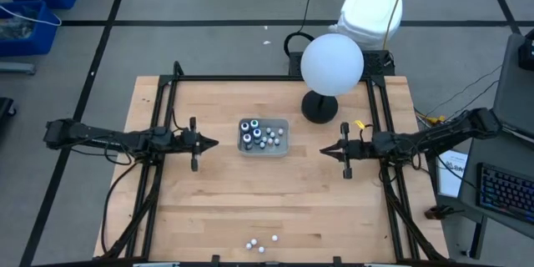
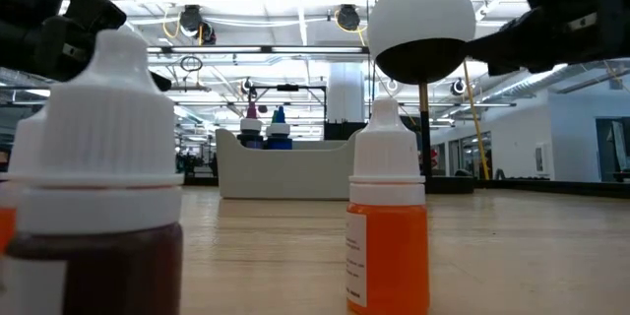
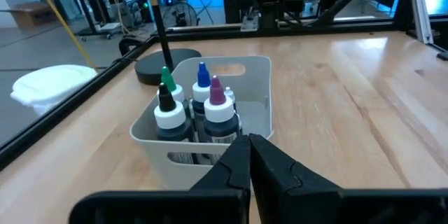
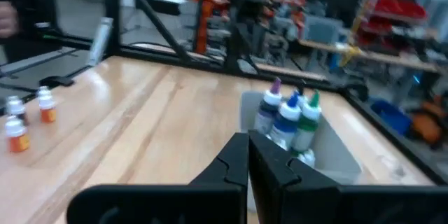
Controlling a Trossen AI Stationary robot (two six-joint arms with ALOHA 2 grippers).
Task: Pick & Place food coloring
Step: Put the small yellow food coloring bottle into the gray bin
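The food coloring is a set of tiny plastic dropper bottles with ribbed white caps. Most stand packed in the small grey plastic tray [image 1: 264, 136] at the middle of the wooden counter [image 1: 209, 200]; four loose bottles [image 1: 261, 244] sit close to the near edge, well apart from the tray. One of these, the orange bottle [image 2: 387, 219], stands upright beside a dark brown bottle [image 2: 98, 197].

These bottles look light, stiff and smooth-sided, narrow at the base and so likely to tip at a nudge. The best hold is probably across the ribbed cap or the shoulder just under it, coming from above.

The left claw [image 1: 210, 143] hovers between the tray and the left edge, fingers pressed together and empty. The right claw [image 1: 326, 151] hovers between the tray and the right edge, likewise closed on nothing.

The large white globe on a black stand [image 1: 331, 65] rises near the far edge. The tray wall hides the lower bodies of the packed bottles, so their exact count is unclear, and one loose bottle's colour cannot be made out
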